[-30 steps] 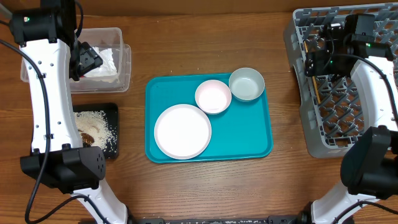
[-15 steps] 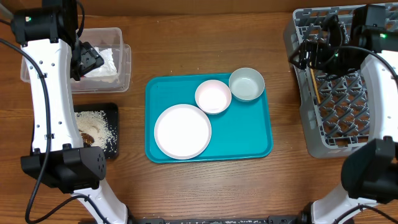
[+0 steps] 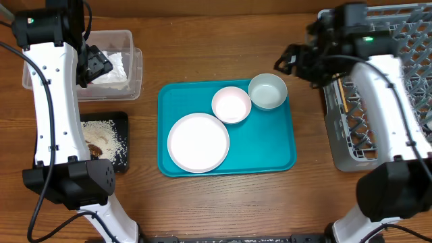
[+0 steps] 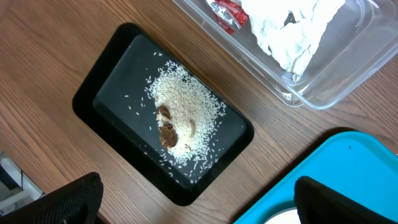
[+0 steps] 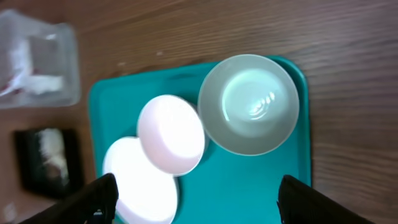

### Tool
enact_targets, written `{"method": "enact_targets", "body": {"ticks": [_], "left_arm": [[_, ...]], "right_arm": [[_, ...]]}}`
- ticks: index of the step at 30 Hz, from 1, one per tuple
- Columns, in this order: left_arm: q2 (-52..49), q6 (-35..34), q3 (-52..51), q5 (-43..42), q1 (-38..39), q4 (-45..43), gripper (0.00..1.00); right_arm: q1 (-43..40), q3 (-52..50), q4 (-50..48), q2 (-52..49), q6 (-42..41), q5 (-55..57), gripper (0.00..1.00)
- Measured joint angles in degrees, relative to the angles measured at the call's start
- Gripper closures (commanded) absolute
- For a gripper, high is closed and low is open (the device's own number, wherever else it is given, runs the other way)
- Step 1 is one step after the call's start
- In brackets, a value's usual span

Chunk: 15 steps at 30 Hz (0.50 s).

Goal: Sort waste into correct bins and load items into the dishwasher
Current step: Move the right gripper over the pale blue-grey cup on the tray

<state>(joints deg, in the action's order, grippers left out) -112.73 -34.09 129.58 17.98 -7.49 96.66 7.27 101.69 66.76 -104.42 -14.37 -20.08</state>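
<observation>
Seemingly the waste is sorted and dish loading is in hand: the right hand, spread and empty, hangs near the grey-green bowl on the teal tray, the rack close behind it. Next it should drop onto that bowl's rim, pinch it and carry it to the rack. The tray bears one plate and two bowls, the other a pink bowl. The left hand, also spread and empty, hovers over the counter by one tub holding napkins, too bunched to count, and one wrapper, and one black tray of rice with one scrap.
</observation>
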Motion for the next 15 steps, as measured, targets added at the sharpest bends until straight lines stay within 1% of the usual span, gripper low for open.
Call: {"method": "enact_targets", "body": {"ticks": [1, 3, 5, 8, 12, 15], "left_arm": [[0.0, 0.0, 0.0, 0.0, 0.0, 0.0, 0.00], [0.0, 0.0, 0.0, 0.0, 0.0, 0.0, 0.00], [0.0, 0.0, 0.0, 0.0, 0.0, 0.0, 0.00], [0.0, 0.0, 0.0, 0.0, 0.0, 0.0, 0.00], [0.0, 0.0, 0.0, 0.0, 0.0, 0.0, 0.00], [0.0, 0.0, 0.0, 0.0, 0.0, 0.0, 0.00]], "right_arm": [[1.6, 0.0, -0.3, 0.0, -1.6, 2.6, 0.29], [4.6, 0.0, -0.8, 0.0, -4.4, 6.5, 0.31], [7.0, 0.0, -1.2, 0.0, -6.4, 9.0, 0.30], [10.6, 0.0, -1.8, 0.0, -8.2, 11.6, 0.23], [14.4, 0.0, -1.6, 0.0, -9.5, 15.6, 0.22], [15.5, 0.0, -1.8, -0.1, -11.3, 17.6, 0.23]]}}
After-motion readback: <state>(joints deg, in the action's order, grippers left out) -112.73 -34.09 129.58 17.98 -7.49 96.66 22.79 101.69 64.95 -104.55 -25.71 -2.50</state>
